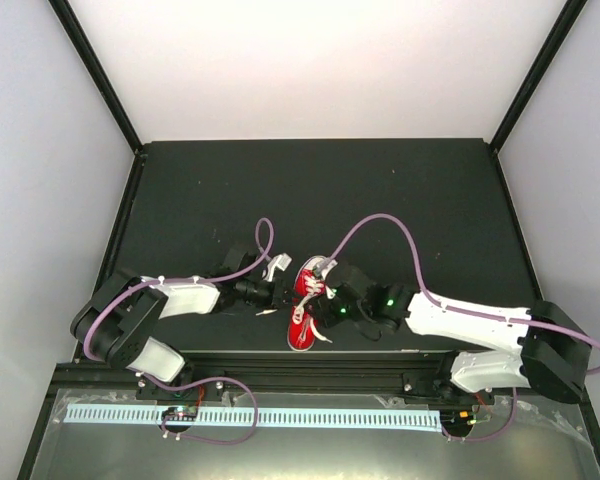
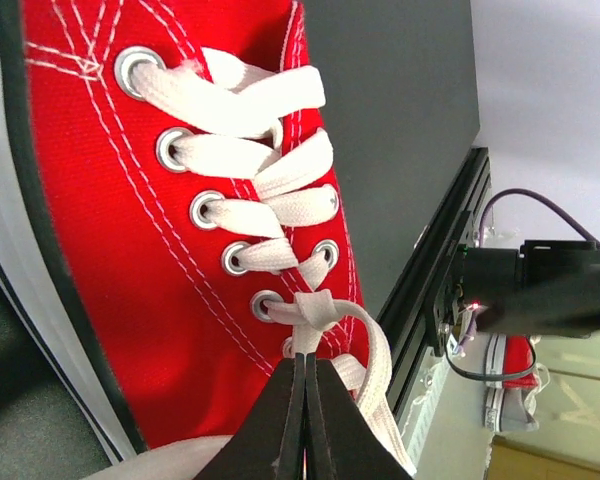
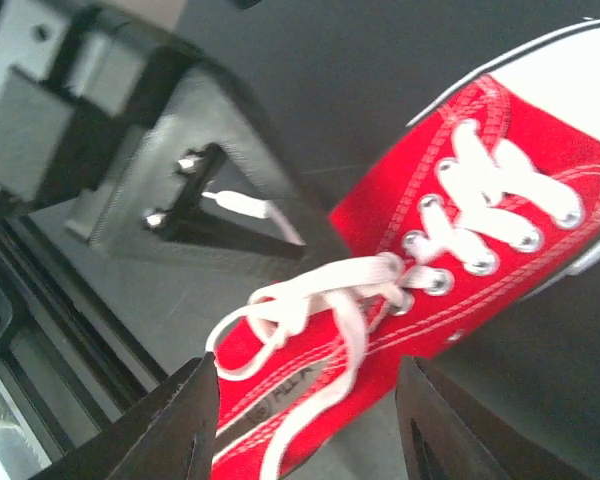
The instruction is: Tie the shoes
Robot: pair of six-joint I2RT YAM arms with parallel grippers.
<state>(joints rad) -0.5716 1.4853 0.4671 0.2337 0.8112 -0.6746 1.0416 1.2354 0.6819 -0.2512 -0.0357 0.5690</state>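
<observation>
The red sneaker [image 1: 302,312] lies on the black mat between both arms, with its white toe cap pointing away. It fills the left wrist view [image 2: 130,250], showing laced eyelets and a first knot in the white laces [image 2: 320,310]. My left gripper [image 1: 280,292] is shut, its tips [image 2: 306,365] pinching a lace strand just below that knot. My right gripper [image 1: 326,300] is open. In its wrist view, its fingers [image 3: 170,425] straddle the shoe's heel end [image 3: 310,380], just above a loose lace loop [image 3: 280,315], without touching it.
The black mat [image 1: 380,190] is bounded by white walls and black corner posts. A black aluminium rail [image 1: 280,362] runs along the near edge, with a white slotted strip [image 1: 280,415] below it. Purple cables [image 1: 380,222] arc over both arms.
</observation>
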